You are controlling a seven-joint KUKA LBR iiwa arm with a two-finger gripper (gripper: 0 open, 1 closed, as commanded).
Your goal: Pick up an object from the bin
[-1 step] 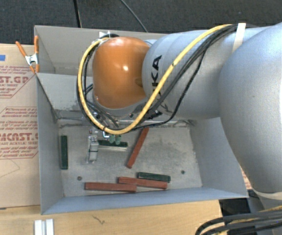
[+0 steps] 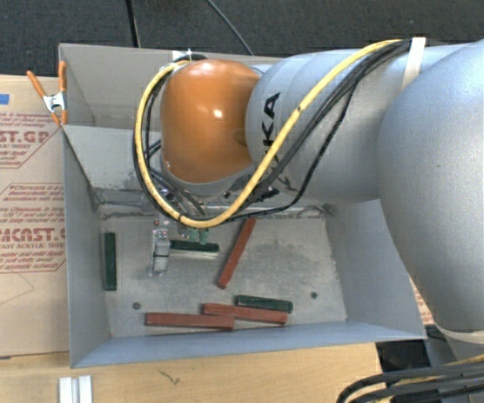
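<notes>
Camera view: gripper [image 2: 159, 254] hung low over the bin [image 2: 309, 263] floor, left of centre, perhaps touching a short green stick [image 2: 200, 246] lying flat there, the likeliest pick by nearness. Open or closed, could not tell; the orange cover [image 2: 204, 120] overhung it from above.

Arm [image 2: 409, 141]: smooth, rounded, light-grey casing. Black lettering [image 2: 268, 122] on the casing, partly crossed by cables. Wrist cover [image 2: 208, 128]: glossy orange dome. One yellow cable [image 2: 144, 133] and several thin black cables [image 2: 319, 141] run along the casing and loop round the dome. White strap [image 2: 416, 55] binds them. Gripper [image 2: 158, 259]: small, pale metal.
</notes>
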